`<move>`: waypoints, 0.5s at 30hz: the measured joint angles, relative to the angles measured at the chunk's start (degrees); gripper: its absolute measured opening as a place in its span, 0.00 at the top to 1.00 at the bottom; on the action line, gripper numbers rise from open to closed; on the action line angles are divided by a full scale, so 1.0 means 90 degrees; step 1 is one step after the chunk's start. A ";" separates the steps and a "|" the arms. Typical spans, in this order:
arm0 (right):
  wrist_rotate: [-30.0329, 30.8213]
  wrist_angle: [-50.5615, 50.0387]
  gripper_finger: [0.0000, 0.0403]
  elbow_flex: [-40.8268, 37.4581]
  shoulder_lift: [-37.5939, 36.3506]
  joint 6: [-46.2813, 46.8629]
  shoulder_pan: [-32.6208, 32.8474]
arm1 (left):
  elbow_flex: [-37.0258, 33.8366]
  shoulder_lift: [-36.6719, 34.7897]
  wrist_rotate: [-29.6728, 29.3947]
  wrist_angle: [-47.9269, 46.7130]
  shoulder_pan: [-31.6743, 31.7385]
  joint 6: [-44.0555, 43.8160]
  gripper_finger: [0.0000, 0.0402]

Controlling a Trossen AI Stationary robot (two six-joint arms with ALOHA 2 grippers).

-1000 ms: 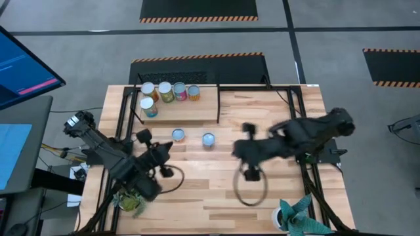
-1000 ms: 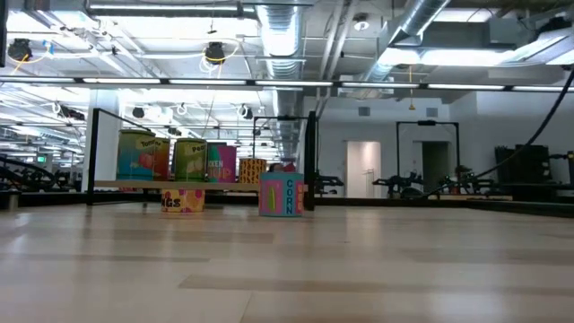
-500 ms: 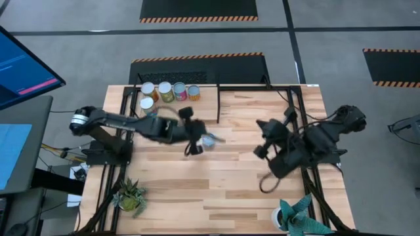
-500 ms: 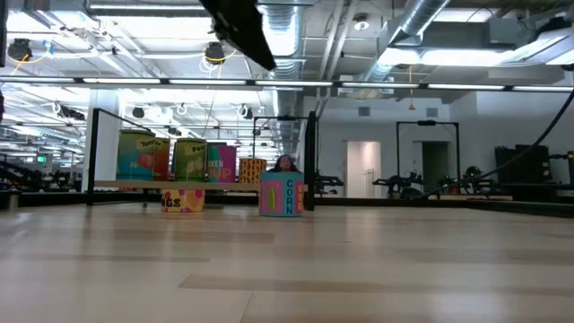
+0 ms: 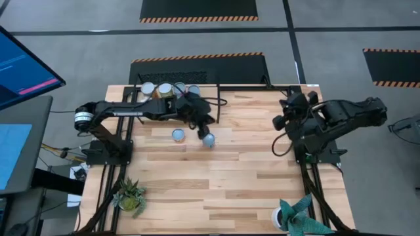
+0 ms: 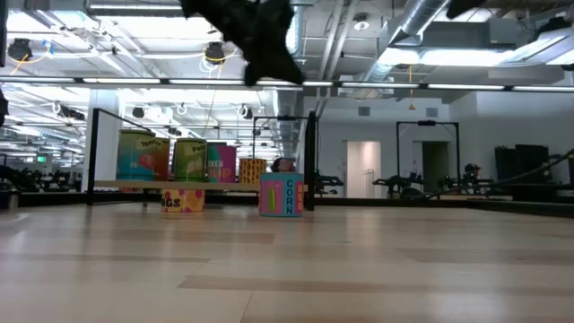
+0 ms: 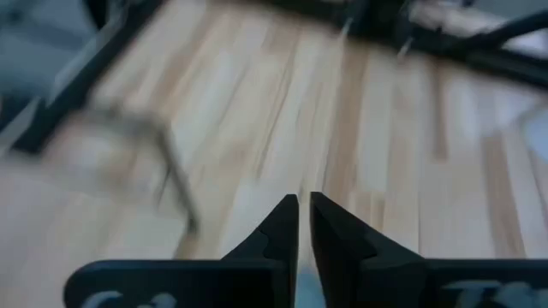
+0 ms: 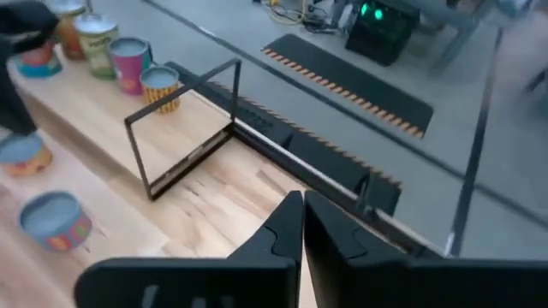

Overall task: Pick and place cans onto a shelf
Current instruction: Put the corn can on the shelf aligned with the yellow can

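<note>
Several cans stand in a row at the far left of the shelf (image 5: pixel 177 110), a light wood panel in a black frame; they also show in the low view (image 6: pixel 190 159) and the right wrist view (image 8: pixel 128 60). Two pale-blue-topped cans stand on the table in front of the shelf, one to the left (image 5: pixel 178 135) and one to the right (image 5: pixel 209 139). My left gripper (image 5: pixel 200 126) is shut and empty, high over the shelf's right front corner, and shows at the top of the low view (image 6: pixel 256 36). My right gripper (image 5: pixel 283 120) is shut and empty, near the table's right side.
The shelf's black frame (image 8: pixel 184 128) rises around the panel. Potted plants stand at the near left (image 5: pixel 129 195) and near right (image 5: pixel 295 216) corners. Bare tabletop (image 5: pixel 236 177) lies between the arms and toward the near edge.
My left arm has swung out from the near left corner, across the table, and now reaches over the shelf's right front corner beside the two loose cans. My right arm has drawn back from the table's middle toward the right edge and the far side. The cans have not moved.
</note>
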 joint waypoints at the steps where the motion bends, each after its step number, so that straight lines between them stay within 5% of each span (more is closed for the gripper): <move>1: -0.0062 0.0235 0.90 -0.0174 -0.0126 0.0010 -0.0094 | 0.0028 0.0098 0.0003 0.0301 -0.0040 0.0144 0.93; 7: -0.0973 0.1316 0.90 -0.0936 -0.0409 -0.0245 -0.0480 | 0.0001 0.0442 -0.0079 0.0098 -0.0062 0.0129 0.79; 15: -0.1280 0.1497 0.90 -0.1435 -0.0161 -0.0086 -0.0853 | 0.0011 0.0861 0.0283 -0.0623 -0.0357 0.0666 0.61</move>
